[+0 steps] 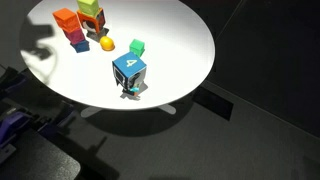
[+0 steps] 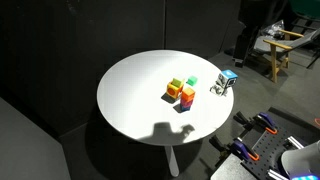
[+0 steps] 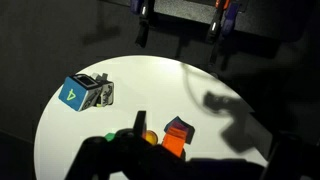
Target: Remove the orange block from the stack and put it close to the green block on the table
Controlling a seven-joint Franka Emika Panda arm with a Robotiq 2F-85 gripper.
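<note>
The orange block (image 1: 66,17) tops the stack (image 1: 76,35), with a magenta block and a blue piece below it, at the far left of the table (image 1: 180,50). The green block (image 1: 137,46) lies alone nearer the middle. Both exterior views show them: the stack (image 2: 186,99), the green block (image 2: 192,81) and the table (image 2: 130,90). My gripper shows in neither exterior view. In the wrist view it is a dark silhouette (image 3: 141,128) along the bottom edge, just in front of an orange block face (image 3: 174,141). Its jaws are too dark to read.
A pile with a yellow-green block on a reddish-orange one (image 1: 93,14) stands beside the stack. A yellow-orange ball (image 1: 107,44) lies between the stack and the green block. A blue numbered cube (image 1: 129,72) sits near the table edge (image 3: 77,94). The surroundings are dark.
</note>
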